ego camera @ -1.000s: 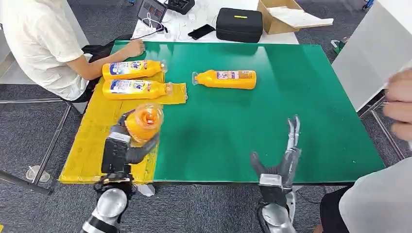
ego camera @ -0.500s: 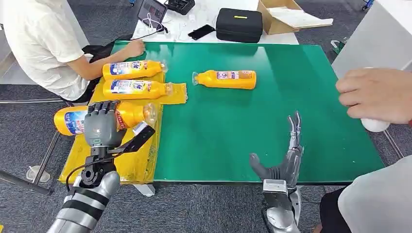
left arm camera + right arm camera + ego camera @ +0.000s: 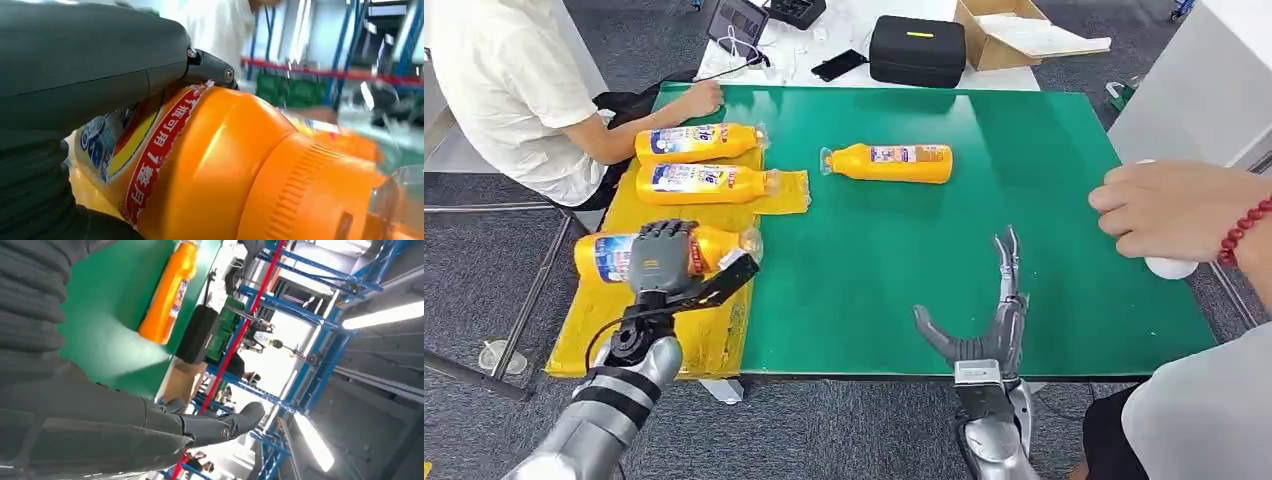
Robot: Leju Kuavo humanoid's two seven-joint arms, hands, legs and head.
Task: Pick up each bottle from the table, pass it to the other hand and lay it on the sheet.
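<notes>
- Four orange bottles: two (image 3: pixel 696 143) (image 3: pixel 707 181) lie on the yellow sheet (image 3: pixel 614 300), one (image 3: pixel 889 162) on the green table (image 3: pixel 984 230), and the held bottle (image 3: pixel 609 255) lies sideways over the sheet.
- The left hand (image 3: pixel 664 262) wraps its fingers around the held bottle.
- The left wrist view shows its ribbed orange neck and clear cap.
- The right hand (image 3: pixel 994 320) is spread, holding nothing, at the table's near edge.
</notes>
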